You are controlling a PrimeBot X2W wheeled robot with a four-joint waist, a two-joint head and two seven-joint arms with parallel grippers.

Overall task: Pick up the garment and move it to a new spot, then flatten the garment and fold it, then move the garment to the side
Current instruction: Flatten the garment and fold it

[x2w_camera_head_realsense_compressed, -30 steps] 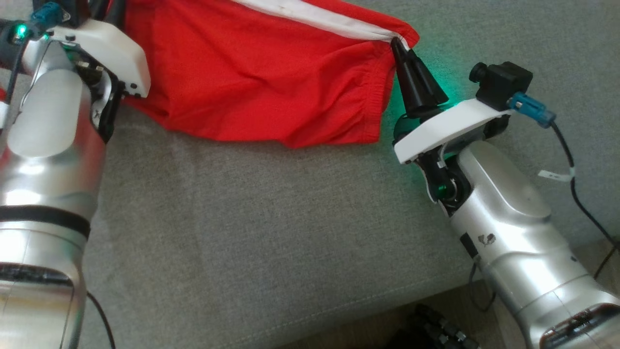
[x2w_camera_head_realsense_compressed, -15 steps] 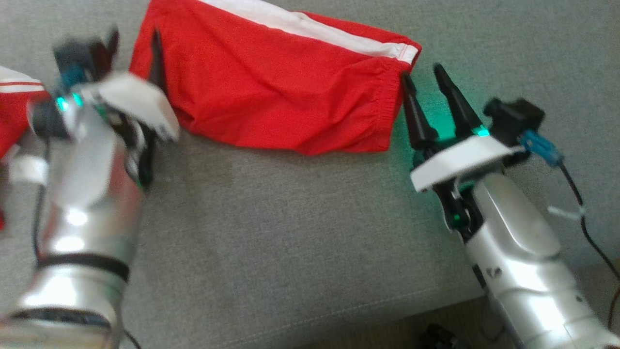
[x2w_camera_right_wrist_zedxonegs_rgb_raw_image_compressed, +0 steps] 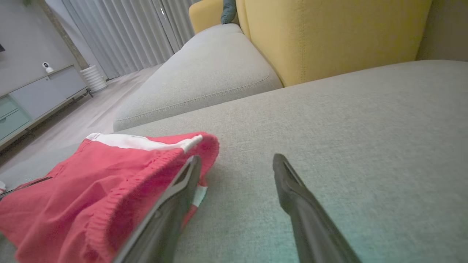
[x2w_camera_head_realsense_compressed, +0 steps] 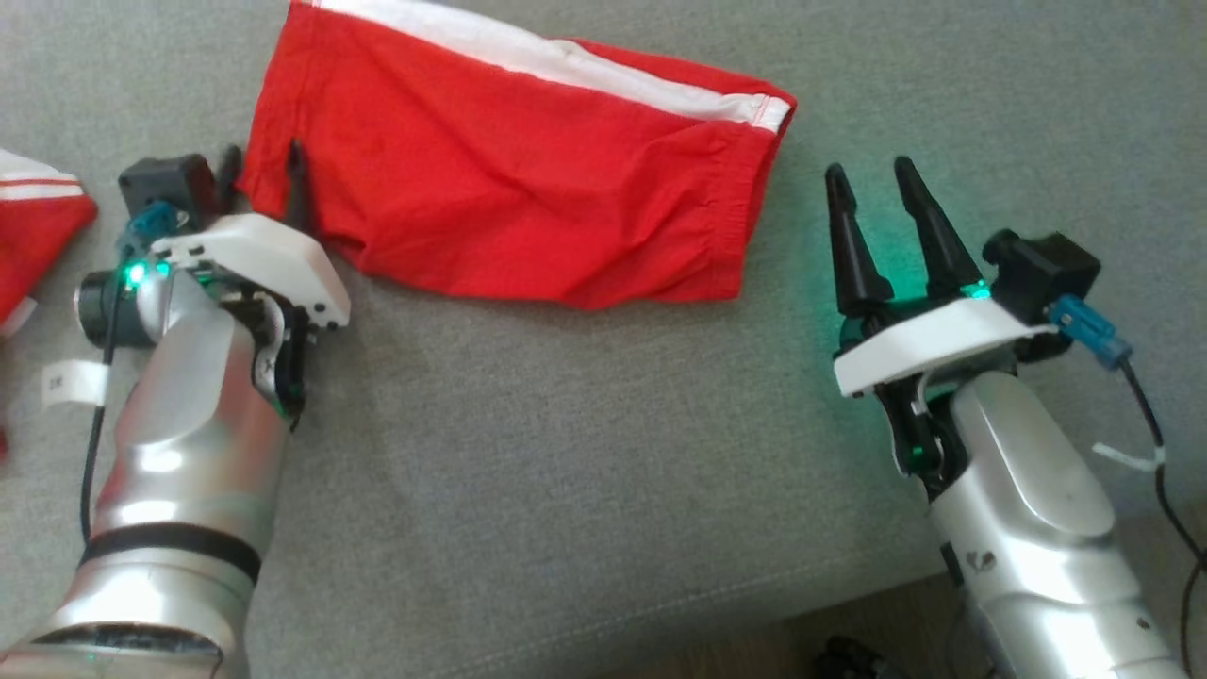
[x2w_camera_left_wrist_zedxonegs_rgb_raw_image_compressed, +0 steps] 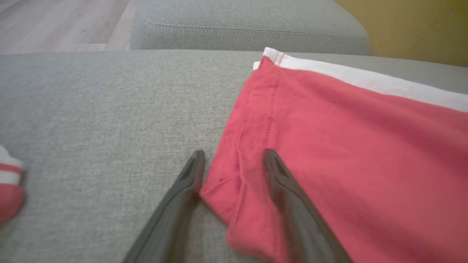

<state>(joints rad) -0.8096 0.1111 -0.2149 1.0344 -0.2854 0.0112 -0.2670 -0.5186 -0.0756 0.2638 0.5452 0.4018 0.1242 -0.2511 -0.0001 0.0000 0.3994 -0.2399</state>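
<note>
I've released the red white-striped cloth shorts [x2w_camera_head_realsense_compressed: 528, 198]: right gripper [x2w_camera_head_realsense_compressed: 870, 172] backed off, left gripper [x2w_camera_head_realsense_compressed: 262, 156] astride their left hem, both spread wide. Fold seems done.

The red shorts [x2w_camera_head_realsense_compressed: 528, 207] lose their top corner past the head view's upper edge. A second red-and-white cloth [x2w_camera_head_realsense_compressed: 38, 226] is cut off by the left edge and is blurred in my left wrist view. On my left gripper [x2w_camera_head_realsense_compressed: 264, 151], one finger sits partly behind the wrist camera [x2w_camera_head_realsense_compressed: 168, 184].

A home living room: grey sofa [x2w_camera_right_wrist_zedxonegs_rgb_raw_image_compressed: 329, 120], yellow cushion [x2w_camera_right_wrist_zedxonegs_rgb_raw_image_compressed: 329, 33], long curtains [x2w_camera_right_wrist_zedxonegs_rgb_raw_image_compressed: 124, 33], wood floor [x2w_camera_left_wrist_zedxonegs_rgb_raw_image_compressed: 55, 25], low sideboard [x2w_camera_right_wrist_zedxonegs_rgb_raw_image_compressed: 33, 95].
</note>
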